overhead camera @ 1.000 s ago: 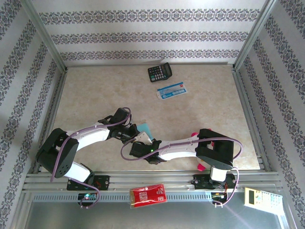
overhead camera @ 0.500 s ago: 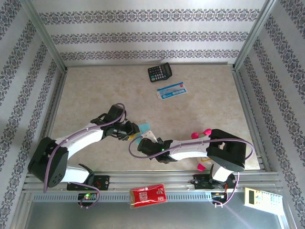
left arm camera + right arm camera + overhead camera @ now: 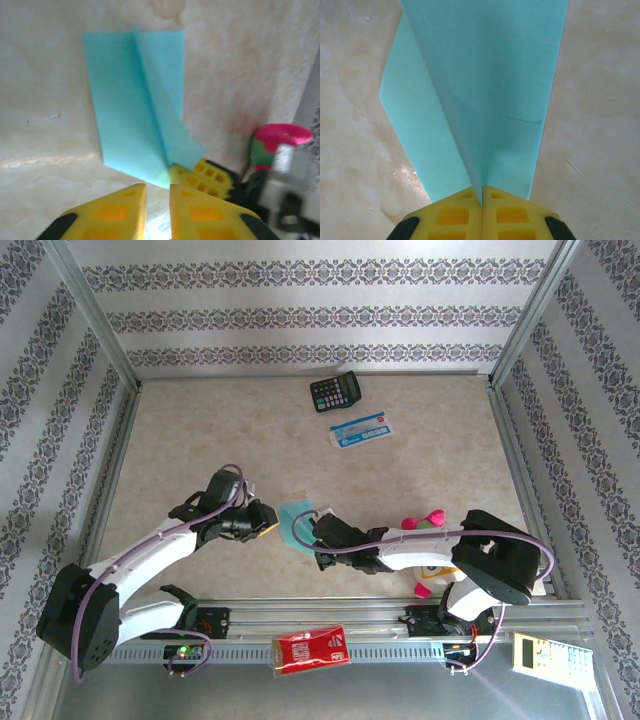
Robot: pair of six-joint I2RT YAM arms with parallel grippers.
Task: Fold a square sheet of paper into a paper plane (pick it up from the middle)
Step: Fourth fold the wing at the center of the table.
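Right end effector (image 3: 482,192) pinched shut on the crease of the square sheet of paper (image 3: 485,95).
Light turquoise and plain, the sheet is folded along a centre crease that stands up as a ridge, with a flap sloping down on either side and a faint dark streak on one flap. It sits at the near middle of the beige surface (image 3: 200,440), between the two arms. Left end effector (image 3: 157,189) is raised above the table, just off the sheet's left edge, fingers slightly apart, gripping nothing.

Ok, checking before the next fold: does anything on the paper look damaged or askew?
The paper pinched in the right gripper bears a short dark line near one edge, perhaps a scuff or stray crease. No tear is visible.
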